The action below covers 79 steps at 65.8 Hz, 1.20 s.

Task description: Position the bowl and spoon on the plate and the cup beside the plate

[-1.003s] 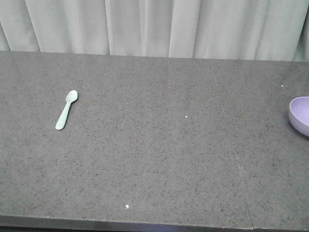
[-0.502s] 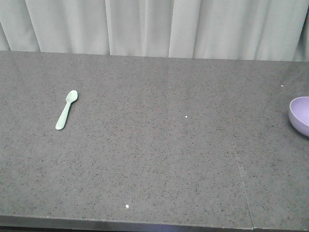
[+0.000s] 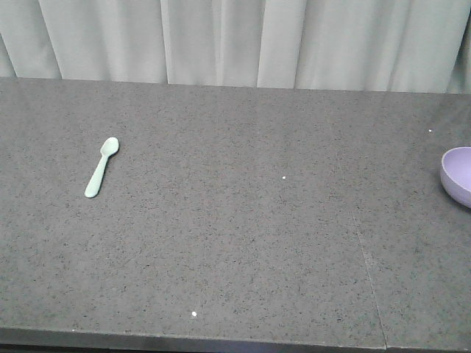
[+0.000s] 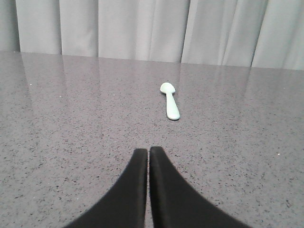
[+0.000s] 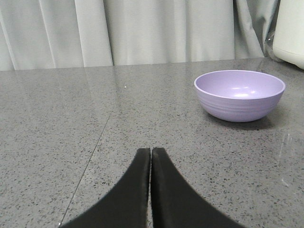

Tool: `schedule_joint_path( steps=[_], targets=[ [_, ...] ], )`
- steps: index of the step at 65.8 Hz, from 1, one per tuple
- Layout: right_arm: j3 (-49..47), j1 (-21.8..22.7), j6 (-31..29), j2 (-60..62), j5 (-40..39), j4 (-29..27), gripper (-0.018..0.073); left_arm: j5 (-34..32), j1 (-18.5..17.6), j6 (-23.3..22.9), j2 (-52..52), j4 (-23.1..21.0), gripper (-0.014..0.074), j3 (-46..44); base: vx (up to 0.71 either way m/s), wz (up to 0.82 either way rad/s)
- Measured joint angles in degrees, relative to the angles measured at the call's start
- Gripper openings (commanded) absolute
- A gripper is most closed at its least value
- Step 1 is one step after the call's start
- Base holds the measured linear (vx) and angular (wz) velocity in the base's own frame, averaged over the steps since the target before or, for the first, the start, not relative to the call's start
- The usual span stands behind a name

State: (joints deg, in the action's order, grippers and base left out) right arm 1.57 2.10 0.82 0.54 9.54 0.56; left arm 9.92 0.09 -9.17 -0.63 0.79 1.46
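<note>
Your left gripper (image 4: 148, 153) and right gripper (image 5: 150, 153) each hover low, black fingers pressed together, holding nothing.

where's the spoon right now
The spoon lies on the grey table, left side of the front view, far from the bowl at the right edge, ahead of the left gripper.

the grey speckled table (image 3: 235, 243) bears the spoon (image 3: 101, 168) lying flat and the bowl (image 3: 458, 175) upright, well apart.
</note>
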Motion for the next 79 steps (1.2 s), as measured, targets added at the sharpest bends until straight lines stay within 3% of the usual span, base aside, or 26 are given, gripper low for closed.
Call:
schedule_joint_path(
  steps=[79],
  targets=[
    [0.0, 0.0, 0.0, 0.0, 0.0, 0.0, -0.0005, 0.0, 0.0, 0.0, 0.0, 0.0, -0.0006, 0.0, 0.00, 0.00]
  ],
)
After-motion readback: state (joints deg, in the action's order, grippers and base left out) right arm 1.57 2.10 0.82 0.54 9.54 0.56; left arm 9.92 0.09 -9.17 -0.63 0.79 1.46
